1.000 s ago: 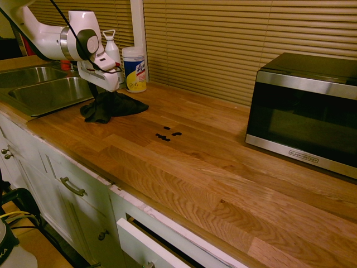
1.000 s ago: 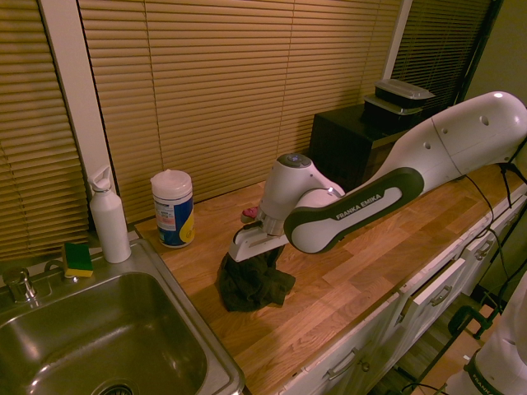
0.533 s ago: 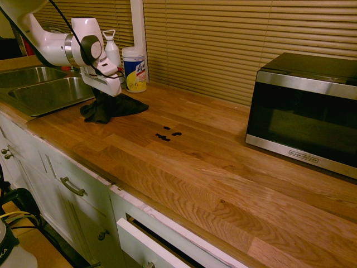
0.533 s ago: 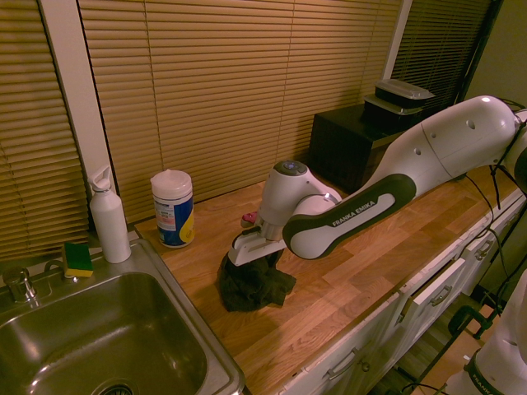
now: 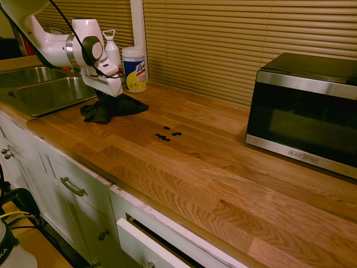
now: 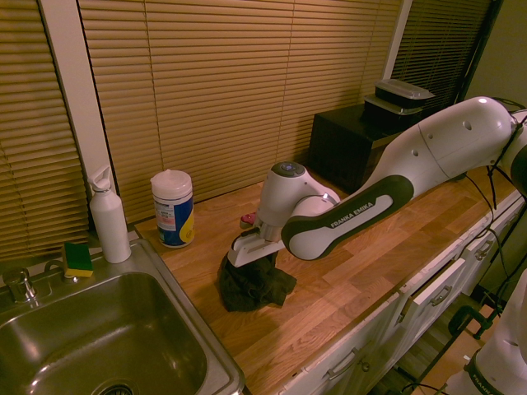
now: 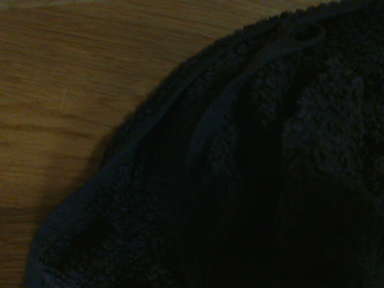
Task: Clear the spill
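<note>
My gripper (image 5: 107, 96) is down in the top of the soft, floppy, dark cloth (image 5: 111, 107), but I cannot tell if it is pinched yet, and the spill (image 5: 167, 134) sits nearby on the counter (image 5: 223, 167).

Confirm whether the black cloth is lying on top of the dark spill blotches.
No, the black cloth is bunched near the sink, while the spill sits apart on bare wood, uncovered.

— What does the arm (image 6: 395, 177) look like?
— White, rounded shells with a dark grey band that reads "FRANKA EMIKA".
— Anything else?
— A round grey cap tops one joint, and a black cable runs along it.
</note>
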{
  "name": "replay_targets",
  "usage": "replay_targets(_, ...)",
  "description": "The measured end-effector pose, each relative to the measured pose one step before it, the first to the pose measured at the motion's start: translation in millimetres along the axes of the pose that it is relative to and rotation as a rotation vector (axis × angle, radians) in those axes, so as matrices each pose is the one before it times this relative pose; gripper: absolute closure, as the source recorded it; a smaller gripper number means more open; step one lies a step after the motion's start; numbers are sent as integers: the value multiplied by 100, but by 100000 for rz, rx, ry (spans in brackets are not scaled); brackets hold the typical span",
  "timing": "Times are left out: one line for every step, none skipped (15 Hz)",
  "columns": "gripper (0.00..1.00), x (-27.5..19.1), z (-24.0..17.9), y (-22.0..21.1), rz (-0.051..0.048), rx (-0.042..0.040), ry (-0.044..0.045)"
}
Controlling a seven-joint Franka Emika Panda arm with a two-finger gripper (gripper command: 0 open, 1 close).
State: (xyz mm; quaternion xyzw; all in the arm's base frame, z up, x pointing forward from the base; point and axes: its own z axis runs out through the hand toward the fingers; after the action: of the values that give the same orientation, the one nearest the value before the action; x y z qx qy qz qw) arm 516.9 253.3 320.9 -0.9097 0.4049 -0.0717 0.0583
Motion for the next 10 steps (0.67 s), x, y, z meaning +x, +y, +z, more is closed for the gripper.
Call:
replay_targets(100,148,6,38,-284,-78,113)
replay_targets(100,223,-2,50,-77,-172,119)
replay_targets(100,457,-28,86,198,-495,224)
replay_targets(100,858,11,198,157,-590,407)
replay_targets(100,1020,38,293,-155,-263,510)
replay_targets(100,1083,23,341,-363,-350,396)
replay_targets(100,1018,15,343,-52,-396,185)
replay_targets(100,963,34,369,432,-370,122)
replay_targets(100,952,39,387,822,-152,-14)
replay_targets(100,970,4,418,895,-154,-136)
